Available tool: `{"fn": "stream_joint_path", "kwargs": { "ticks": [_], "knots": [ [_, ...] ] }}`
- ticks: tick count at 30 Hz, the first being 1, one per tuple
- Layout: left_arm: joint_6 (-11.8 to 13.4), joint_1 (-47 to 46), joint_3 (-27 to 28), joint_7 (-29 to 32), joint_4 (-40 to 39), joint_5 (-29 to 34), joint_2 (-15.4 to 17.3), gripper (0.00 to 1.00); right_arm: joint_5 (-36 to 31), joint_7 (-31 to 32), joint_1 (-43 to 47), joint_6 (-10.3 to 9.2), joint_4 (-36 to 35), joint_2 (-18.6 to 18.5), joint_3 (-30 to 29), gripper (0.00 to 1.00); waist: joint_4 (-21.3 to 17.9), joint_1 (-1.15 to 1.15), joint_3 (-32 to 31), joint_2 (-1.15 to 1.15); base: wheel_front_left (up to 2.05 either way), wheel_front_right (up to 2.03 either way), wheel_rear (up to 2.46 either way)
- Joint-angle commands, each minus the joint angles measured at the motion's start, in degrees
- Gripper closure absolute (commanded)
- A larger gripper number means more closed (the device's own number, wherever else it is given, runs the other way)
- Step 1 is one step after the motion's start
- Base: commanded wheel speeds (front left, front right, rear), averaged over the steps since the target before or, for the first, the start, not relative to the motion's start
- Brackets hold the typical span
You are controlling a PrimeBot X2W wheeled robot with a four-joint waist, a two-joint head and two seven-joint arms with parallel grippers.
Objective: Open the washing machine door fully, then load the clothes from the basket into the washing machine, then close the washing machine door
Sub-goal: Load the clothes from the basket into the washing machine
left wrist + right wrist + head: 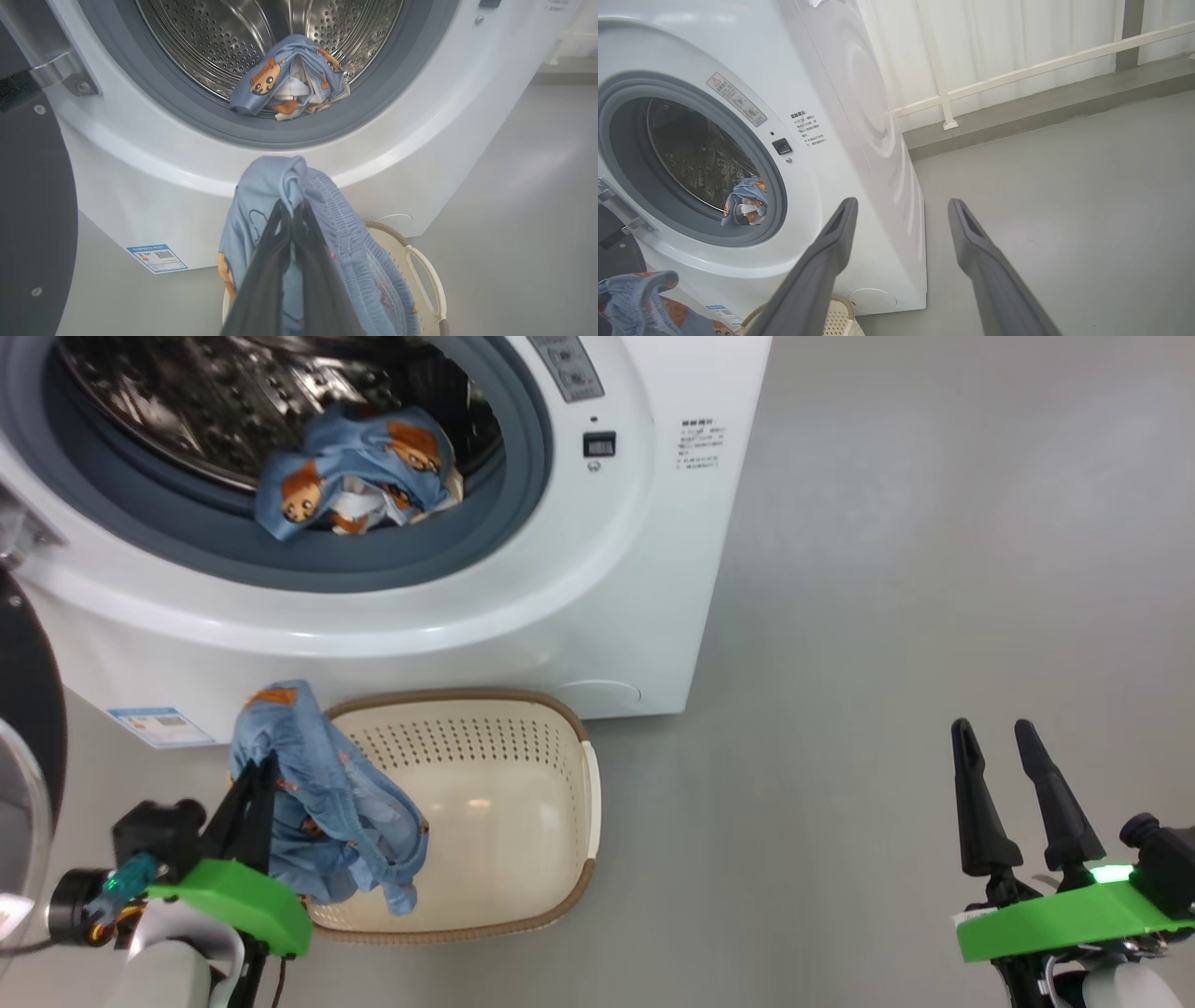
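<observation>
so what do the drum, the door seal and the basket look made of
Drum: probably stainless steel, mirror-shiny with punched holes. Door seal: likely rubber, matte grey, smoothly curved. Basket: seemingly moulded plastic, cream, slightly glossy, with a brown rim band.

Left jaws, lower left of frame: two long dark fingers pressed together, pinching a light-blue bear-print fabric garment. Right jaws, lower right: fingers spread apart, pointing up-frame. Green plastic wrist brackets behind both.

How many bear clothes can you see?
2. One garment lies in the washing machine's drum mouth; the other garment hangs from the left gripper over the basket. None seems hidden.
</observation>
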Motion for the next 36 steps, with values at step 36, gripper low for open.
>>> {"fn": "stream_joint_path", "kwargs": {
  "ticks": [36],
  "knots": [
    [-2.9, 18.8, 16.7, -0.6, -30.1, 3.9, -5.7, 1.0, 0.0, -0.5, 4.7, 0.33, -2.5, -2.0, -1.7, 0.0, 2.3, 0.0, -2.6, 0.0, 0.0, 0.0, 0.0]
  ]
}}
